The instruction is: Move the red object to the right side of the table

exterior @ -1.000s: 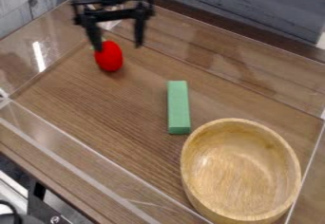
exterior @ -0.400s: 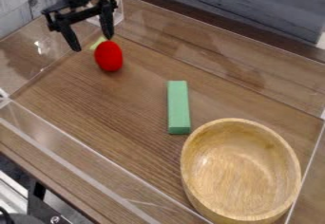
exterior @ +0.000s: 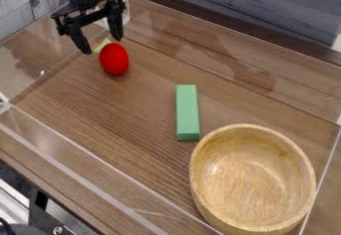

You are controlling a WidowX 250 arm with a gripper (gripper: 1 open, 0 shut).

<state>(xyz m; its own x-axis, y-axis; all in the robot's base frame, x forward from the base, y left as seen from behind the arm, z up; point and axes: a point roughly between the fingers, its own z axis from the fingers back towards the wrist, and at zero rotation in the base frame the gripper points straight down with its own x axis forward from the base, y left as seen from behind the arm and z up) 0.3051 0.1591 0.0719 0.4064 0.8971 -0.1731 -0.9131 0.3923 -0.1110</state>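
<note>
The red object (exterior: 116, 58), a small glossy toy strawberry, lies on the brown wood-grain table (exterior: 114, 119) at the far left. My black gripper (exterior: 99, 40) hangs open just behind and slightly left of it, pointing steeply down. One fingertip (exterior: 84, 47) is at the strawberry's upper left edge and the other finger (exterior: 119, 30) is above its top. Nothing is between the fingers, and I cannot tell whether they touch the strawberry.
A green rectangular block (exterior: 188, 113) lies near the table's middle. A round light wooden bowl (exterior: 253, 179) sits at the front right. Low clear acrylic walls (exterior: 80, 164) edge the tabletop on all sides.
The gripper has shifted left in the picture, sunk a little, and rolled about its axis, staying open. The strawberry, block and bowl have not moved.
</note>
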